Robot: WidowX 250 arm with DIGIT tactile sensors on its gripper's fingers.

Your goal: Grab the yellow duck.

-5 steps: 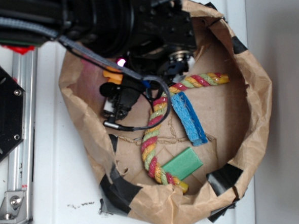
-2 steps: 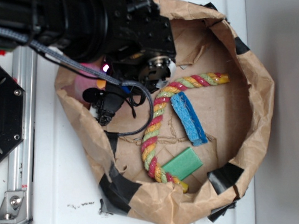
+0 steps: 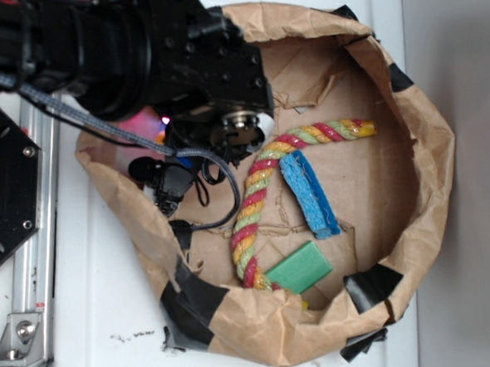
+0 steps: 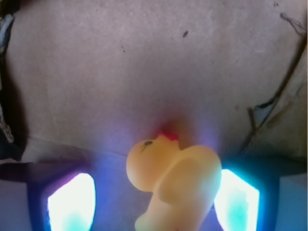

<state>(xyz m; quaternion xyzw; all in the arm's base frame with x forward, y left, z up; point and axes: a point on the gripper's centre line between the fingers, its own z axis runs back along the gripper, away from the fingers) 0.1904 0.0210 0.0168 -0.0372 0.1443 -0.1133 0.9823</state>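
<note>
The fingers [image 4: 153,202] show in my wrist view as two glowing pads, one [image 4: 71,202] at lower left and one [image 4: 236,199] at lower right, with the yellow duck [image 4: 175,185] between them. The duck sits close against the right pad, perhaps touching it, and a clear gap remains on the left side, so I cannot tell whether the fingers are clamped on it or only straddling it. Its head points toward the top of that view, the red beak tip against brown paper.

From the exterior camera I see the black arm [image 3: 112,51] reaching in from the upper left, its wrist bent down over the left part of a brown paper bag [image 3: 429,161] rolled down into a basin. The fingers and duck are hidden under the arm there. A grey cable [image 3: 220,190] loops below the wrist.

Inside the bag, right of the arm, lie a multicoloured rope [image 3: 266,185], a blue sponge [image 3: 311,196] just beside it, and a green block [image 3: 300,267] near the bag's lower rim. The bag rests on a white counter [image 3: 96,299], with a metal rail [image 3: 33,245] along the counter's left edge.
</note>
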